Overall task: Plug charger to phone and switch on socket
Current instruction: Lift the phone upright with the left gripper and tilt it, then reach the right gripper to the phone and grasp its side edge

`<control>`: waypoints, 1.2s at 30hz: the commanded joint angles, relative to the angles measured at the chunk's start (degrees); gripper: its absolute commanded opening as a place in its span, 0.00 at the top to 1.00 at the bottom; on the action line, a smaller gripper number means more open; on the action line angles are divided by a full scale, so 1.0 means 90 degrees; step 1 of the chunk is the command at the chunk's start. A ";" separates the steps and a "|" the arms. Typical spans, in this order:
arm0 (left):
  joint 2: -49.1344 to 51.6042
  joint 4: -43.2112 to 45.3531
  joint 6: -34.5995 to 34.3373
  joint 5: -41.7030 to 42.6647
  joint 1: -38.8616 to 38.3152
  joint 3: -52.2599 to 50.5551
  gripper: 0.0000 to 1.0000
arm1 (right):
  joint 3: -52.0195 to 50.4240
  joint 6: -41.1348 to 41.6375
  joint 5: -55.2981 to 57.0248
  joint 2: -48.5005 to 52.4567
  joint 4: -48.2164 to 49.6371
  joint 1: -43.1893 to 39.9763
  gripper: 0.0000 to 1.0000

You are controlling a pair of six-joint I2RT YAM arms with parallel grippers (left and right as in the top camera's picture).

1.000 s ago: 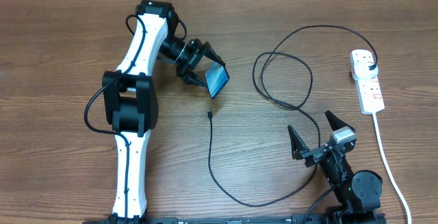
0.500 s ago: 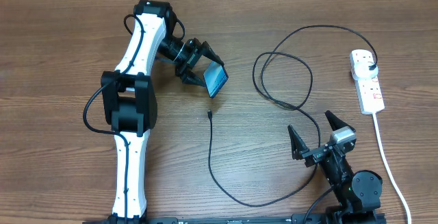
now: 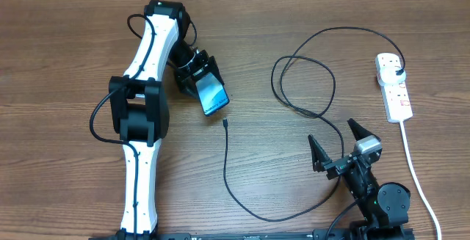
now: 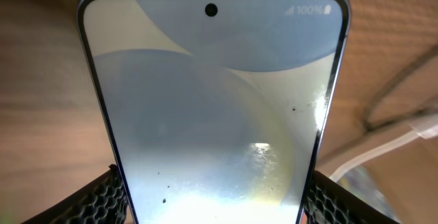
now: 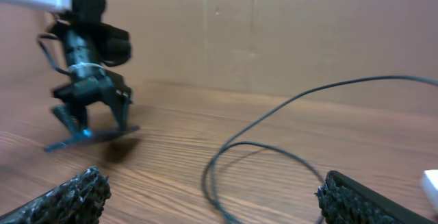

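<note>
"100%" on phone (image 4: pixel 212 114) screen

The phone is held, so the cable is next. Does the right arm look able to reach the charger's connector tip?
Probably yes: the right gripper is open and empty, and the connector tip of the charger lies free, with only its own cable between.

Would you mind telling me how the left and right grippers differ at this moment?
The left gripper is shut on the phone, holding it off the table; the right gripper holds nothing, its jaws wide apart. The left gripper is stretched far out across the table, near the charger's connector tip; the right gripper sits close to its base. Both have black jaws.
</note>
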 commanded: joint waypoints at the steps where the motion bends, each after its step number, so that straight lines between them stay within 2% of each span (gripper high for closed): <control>1: -0.0644 0.0223 0.0119 -0.0605 -0.0117 0.0053 0.96 | -0.0066 0.1423 -0.0427 -0.0063 0.0073 0.0029 0.00; 6: -0.1328 0.0607 -0.0391 -0.0605 -0.0160 0.0053 0.96 | -0.0066 0.5739 -0.1452 -0.0063 0.0097 0.0029 0.00; 8: -0.1496 0.0641 -0.0687 -0.0605 -0.0168 0.0053 0.96 | -0.0066 0.6516 -0.1477 -0.0063 0.0119 0.0029 0.00; 12: -0.1576 0.0605 -0.1173 -0.0578 -0.0299 0.0051 0.96 | -0.0066 0.7373 -0.1277 -0.0063 0.0119 0.0029 0.00; 14: -0.1574 0.0653 -0.1394 -0.0583 -0.0410 0.0051 0.96 | -0.0066 0.7247 -0.1411 -0.0063 0.0138 0.0029 0.00; 17: -0.1574 0.0814 -0.1683 -0.0580 -0.0588 0.0051 0.96 | -0.0066 0.6482 -0.1991 -0.0058 0.0126 0.0029 0.00; 24: -0.1571 0.1124 -0.2521 -0.0614 -0.0952 0.0044 0.96 | 0.0022 0.6329 -0.2106 0.0449 0.0114 0.0029 0.01; 28: -0.1571 0.1265 -0.2973 -0.0709 -0.1086 0.0044 0.95 | 0.0272 0.5935 -0.1957 0.1202 0.0301 0.0032 0.01; 36: -0.1571 0.1290 -0.3274 -0.0699 -0.1190 0.0044 0.95 | 0.0962 0.5328 -0.1644 0.3672 0.1739 0.0267 0.00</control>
